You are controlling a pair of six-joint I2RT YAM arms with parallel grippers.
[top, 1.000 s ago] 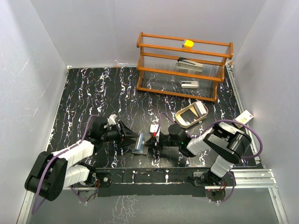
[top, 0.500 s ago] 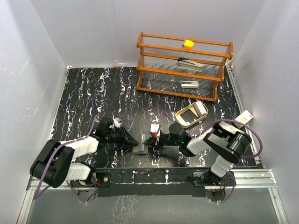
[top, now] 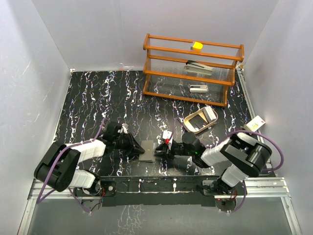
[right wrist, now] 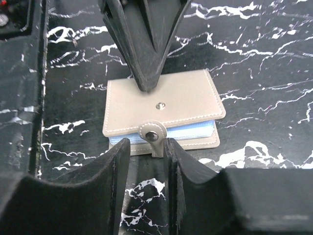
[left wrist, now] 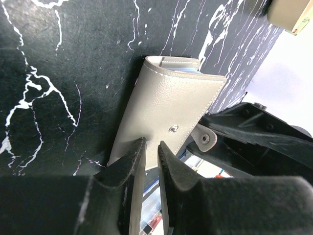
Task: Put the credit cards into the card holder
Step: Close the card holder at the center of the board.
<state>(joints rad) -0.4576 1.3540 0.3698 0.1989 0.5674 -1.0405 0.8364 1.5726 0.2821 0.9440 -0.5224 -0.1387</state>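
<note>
right claw (right wrist: 146, 144) apart, straddling the rounded snap tab (right wrist: 153, 137) of the matte grey stitched card holder (right wrist: 164, 105) lying flat on the black white-veined desk (right wrist: 264, 58), thin pale blue credit cards (right wrist: 193, 131) tucked inside, left claw (left wrist: 151, 144) nearly together pressing its cover; a second ago holder was tipped up, right claw pinched.

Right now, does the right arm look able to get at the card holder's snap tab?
Probably yes: the snap tab lies inside the open right tool, nothing in between, and the left tool rests on the card holder's cover farther back.
</note>
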